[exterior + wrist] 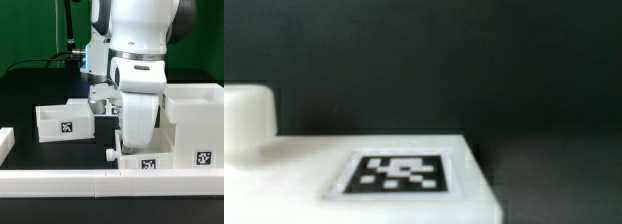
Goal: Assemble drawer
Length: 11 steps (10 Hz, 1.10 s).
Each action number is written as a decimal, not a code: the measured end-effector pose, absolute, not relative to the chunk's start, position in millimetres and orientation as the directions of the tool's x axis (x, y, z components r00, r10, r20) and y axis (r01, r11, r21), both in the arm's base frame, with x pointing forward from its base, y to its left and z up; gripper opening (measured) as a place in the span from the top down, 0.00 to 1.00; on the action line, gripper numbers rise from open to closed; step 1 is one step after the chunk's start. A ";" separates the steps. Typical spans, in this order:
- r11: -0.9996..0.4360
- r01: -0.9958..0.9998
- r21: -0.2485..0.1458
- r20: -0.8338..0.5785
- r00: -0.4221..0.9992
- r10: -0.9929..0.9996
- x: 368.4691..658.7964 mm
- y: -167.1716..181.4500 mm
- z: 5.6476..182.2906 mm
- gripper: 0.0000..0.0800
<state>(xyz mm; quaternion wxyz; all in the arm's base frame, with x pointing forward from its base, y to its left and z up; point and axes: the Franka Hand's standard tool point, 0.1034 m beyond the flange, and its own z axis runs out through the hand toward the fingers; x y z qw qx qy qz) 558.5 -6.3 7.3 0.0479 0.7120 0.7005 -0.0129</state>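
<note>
The drawer's tall white housing [195,122] stands at the exterior view's right, with a tag low on its front. One open-top tray [64,120] sits at the left. A second tray [140,157] lies at the front centre against the rail, right under my arm. My gripper is low over this tray and hidden behind the white wrist [138,110]. In the wrist view a white tagged face [402,172] fills the near part of the picture and covers my fingers. A rounded white piece [246,120] stands beside it. I cannot see whether the jaws are closed.
Long low white rails [60,182] run along the table's front edge, with a short one at the left [4,142]. A small white knob [109,153] sits beside the centre tray. The table is black, and cables hang at the back.
</note>
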 end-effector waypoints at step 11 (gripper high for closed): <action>0.027 0.999 -0.039 -0.170 -0.033 0.985 558.3 -5.7 10.0 0.95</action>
